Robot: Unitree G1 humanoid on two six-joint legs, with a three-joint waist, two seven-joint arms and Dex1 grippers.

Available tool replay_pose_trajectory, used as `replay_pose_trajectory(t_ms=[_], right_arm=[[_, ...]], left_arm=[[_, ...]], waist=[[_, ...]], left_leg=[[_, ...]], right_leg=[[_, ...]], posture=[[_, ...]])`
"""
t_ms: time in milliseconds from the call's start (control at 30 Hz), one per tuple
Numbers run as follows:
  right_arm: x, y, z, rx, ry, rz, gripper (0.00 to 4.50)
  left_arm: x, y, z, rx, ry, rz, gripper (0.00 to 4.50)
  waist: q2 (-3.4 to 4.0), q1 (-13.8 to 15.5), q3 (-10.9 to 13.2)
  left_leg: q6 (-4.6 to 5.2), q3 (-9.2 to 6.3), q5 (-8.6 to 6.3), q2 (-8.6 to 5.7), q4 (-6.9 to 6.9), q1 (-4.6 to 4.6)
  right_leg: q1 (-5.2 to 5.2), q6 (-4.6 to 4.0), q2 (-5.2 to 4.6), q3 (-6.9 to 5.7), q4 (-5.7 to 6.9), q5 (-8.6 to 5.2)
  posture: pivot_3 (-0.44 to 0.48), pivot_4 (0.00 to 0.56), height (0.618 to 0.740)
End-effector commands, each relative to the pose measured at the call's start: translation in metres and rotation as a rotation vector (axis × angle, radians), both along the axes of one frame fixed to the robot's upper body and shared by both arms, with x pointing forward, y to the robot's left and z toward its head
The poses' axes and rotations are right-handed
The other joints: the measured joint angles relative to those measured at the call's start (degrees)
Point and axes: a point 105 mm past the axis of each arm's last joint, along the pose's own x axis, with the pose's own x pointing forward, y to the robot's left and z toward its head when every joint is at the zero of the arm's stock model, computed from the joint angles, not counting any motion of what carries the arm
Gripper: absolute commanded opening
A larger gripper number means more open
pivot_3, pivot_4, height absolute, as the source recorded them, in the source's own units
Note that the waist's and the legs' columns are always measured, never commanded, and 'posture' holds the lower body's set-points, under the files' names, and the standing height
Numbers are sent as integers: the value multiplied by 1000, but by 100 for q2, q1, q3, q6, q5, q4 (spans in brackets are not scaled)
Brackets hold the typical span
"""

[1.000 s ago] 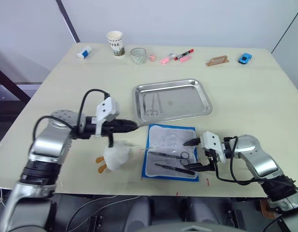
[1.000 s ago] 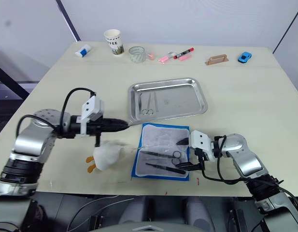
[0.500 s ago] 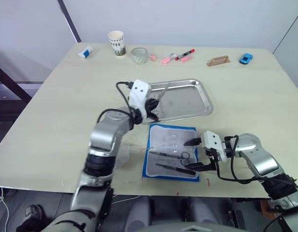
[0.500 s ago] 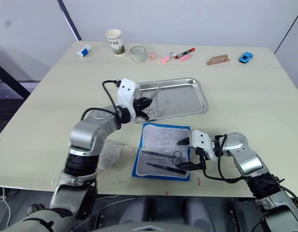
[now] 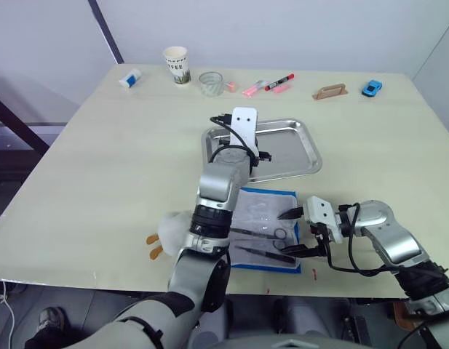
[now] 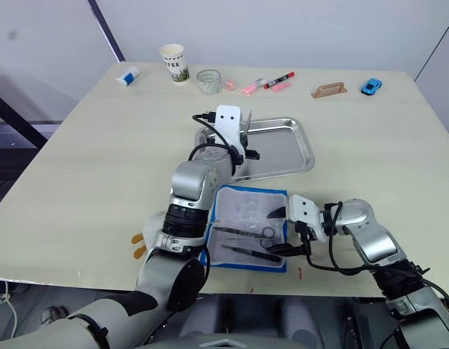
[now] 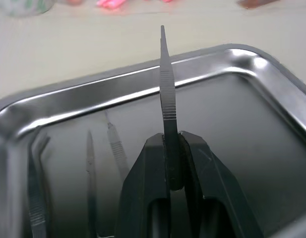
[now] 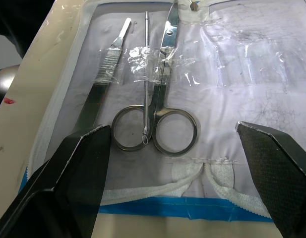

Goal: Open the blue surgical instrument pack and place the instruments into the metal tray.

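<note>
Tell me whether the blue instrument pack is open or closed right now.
Open. The blue surgical instrument pack lies spread flat, pale lining up, with scissors still taped inside.

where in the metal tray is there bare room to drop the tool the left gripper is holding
The metal tray's right half is bare steel, from the middle to the right rim. The left end is crowded: instruments already lie there. The left gripper, shut on a thin steel tool, hangs above the tray.
</note>
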Motion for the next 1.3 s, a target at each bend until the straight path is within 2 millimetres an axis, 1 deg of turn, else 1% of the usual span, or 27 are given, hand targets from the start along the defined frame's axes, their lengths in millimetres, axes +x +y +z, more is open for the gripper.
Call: replay_pose_trajectory(t_ms=[33, 200, 333, 433, 700, 933, 1100, 1300], right_arm=[[-11, -9, -25, -77, 114, -19, 4396], [-10, -8, -23, -78, 111, -18, 4396], [-11, -8, -23, -80, 110, -13, 4396], [-11, -7, -23, -80, 109, -10, 4396], [-14, -9, -23, -87, 112, -4, 4396], [-15, -10, -23, -91, 115, 0, 4396], [-15, -9, -22, -90, 115, 2, 4396], [-16, -10, -22, -92, 118, 4, 4396]], left_arm=[[2, -13, 5, -8, -37, 22, 43], [3, -18, -6, 27, -29, 37, 43], [1, -24, -9, 21, -18, 30, 43], [0, -25, -12, 19, -2, 32, 43], [-8, -37, -6, -19, 26, -30, 43], [-11, -38, -3, -13, 23, -49, 43], [-14, -40, -5, -16, 40, -57, 43], [-16, -39, -12, -16, 70, -52, 43]], waist=[[0, 3, 0], [-1, 20, 1], [-1, 21, 1], [-1, 21, 1], [-1, 18, 1], [-3, 27, 2], [-3, 25, 2], [-3, 26, 2]], left_leg=[[-1, -1, 0, 0, 0, 0], [-4, -2, 2, -3, 0, -3], [-8, -2, 4, -3, 0, -2], [-13, -2, 7, -3, 0, -2], [-19, -2, 10, -3, 0, -3], [-28, -2, 16, -6, 0, -5], [-29, -2, 16, -6, 0, -5], [-29, -2, 16, -6, 0, -5]], right_leg=[[0, 0, 0, -1, 0, 0], [0, 1, -5, -4, -2, 0], [0, 1, -5, -5, -2, 0], [0, 1, -4, -5, -2, 0], [0, 2, -4, -5, -2, 0], [0, 2, -7, -6, -4, 0], [0, 2, -7, -5, -4, 0], [0, 2, -7, -6, -4, 0]], posture=[[0, 150, 740], [0, 150, 740], [0, 150, 740], [0, 150, 740], [0, 150, 740], [0, 150, 740], [0, 150, 740], [0, 150, 740]])
